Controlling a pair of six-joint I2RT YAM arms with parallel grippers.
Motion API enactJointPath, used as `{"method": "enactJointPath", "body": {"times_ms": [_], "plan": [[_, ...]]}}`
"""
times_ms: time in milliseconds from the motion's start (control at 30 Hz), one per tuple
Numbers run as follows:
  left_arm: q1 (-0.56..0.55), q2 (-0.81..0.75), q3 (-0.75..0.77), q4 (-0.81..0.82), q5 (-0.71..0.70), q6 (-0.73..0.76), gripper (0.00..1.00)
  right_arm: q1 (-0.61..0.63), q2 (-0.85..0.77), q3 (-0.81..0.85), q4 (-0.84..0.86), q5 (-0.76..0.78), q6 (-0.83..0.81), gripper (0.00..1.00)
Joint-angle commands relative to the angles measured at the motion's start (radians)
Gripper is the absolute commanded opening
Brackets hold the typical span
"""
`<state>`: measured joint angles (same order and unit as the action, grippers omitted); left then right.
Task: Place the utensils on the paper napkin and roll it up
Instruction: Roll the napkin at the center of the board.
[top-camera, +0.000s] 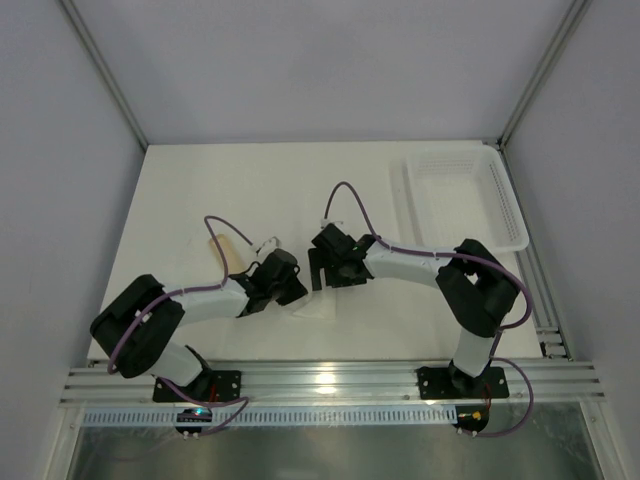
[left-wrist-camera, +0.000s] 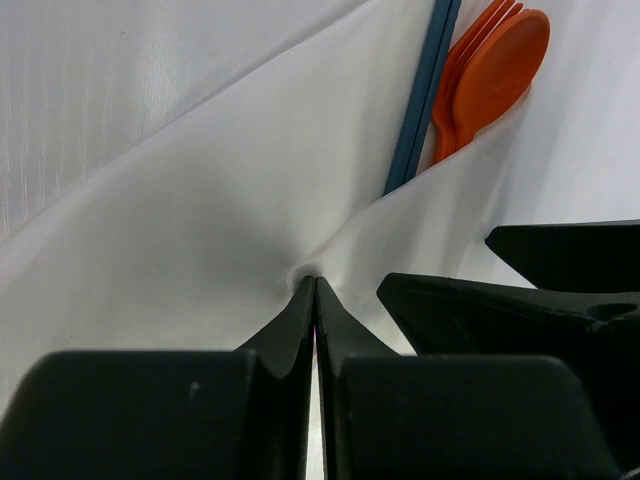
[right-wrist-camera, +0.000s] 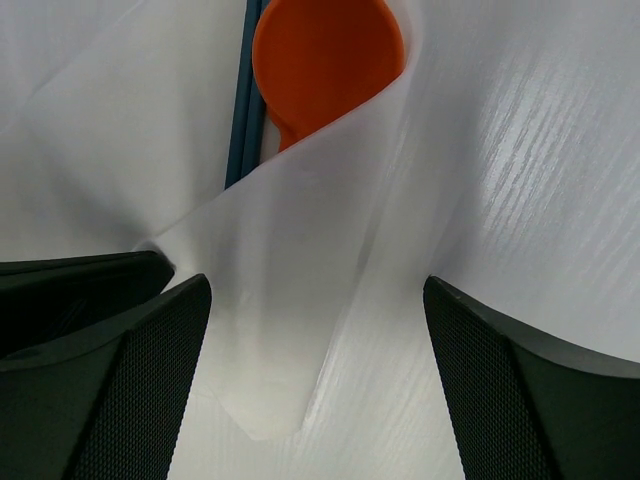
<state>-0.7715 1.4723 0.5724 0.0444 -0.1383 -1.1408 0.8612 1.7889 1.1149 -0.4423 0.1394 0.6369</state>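
The white paper napkin (left-wrist-camera: 200, 200) lies folded over the utensils. An orange spoon (right-wrist-camera: 325, 60) and an orange fork (left-wrist-camera: 480, 30) stick out from under its fold, beside a teal-blue handle (left-wrist-camera: 420, 100). My left gripper (left-wrist-camera: 315, 285) is shut, pinching a ridge of the napkin. My right gripper (right-wrist-camera: 315, 290) is open and straddles a folded napkin flap (right-wrist-camera: 300, 300) without touching it. In the top view both grippers, left (top-camera: 293, 288) and right (top-camera: 322, 275), meet over the napkin (top-camera: 318, 305) at the table's near middle. A pale tan stick (top-camera: 226, 255) lies left of the left gripper.
A white plastic mesh basket (top-camera: 505, 205) stands at the back right. Purple cables (top-camera: 350, 195) loop above both arms. The right gripper's black fingers (left-wrist-camera: 560, 260) crowd the left wrist view. An aluminium rail (top-camera: 330, 380) runs along the near edge.
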Motion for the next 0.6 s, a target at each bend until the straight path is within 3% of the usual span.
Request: {"method": "enactJointPath", "body": {"times_ms": [0, 567], "plan": [[-0.006, -0.009, -0.012, -0.041, -0.017, 0.023, 0.0, 0.004, -0.029, 0.002, 0.042, 0.029, 0.015, 0.91], [-0.006, -0.014, -0.022, -0.032, -0.014, 0.01, 0.0, 0.006, 0.047, 0.04, 0.031, 0.016, 0.056, 0.93]]}}
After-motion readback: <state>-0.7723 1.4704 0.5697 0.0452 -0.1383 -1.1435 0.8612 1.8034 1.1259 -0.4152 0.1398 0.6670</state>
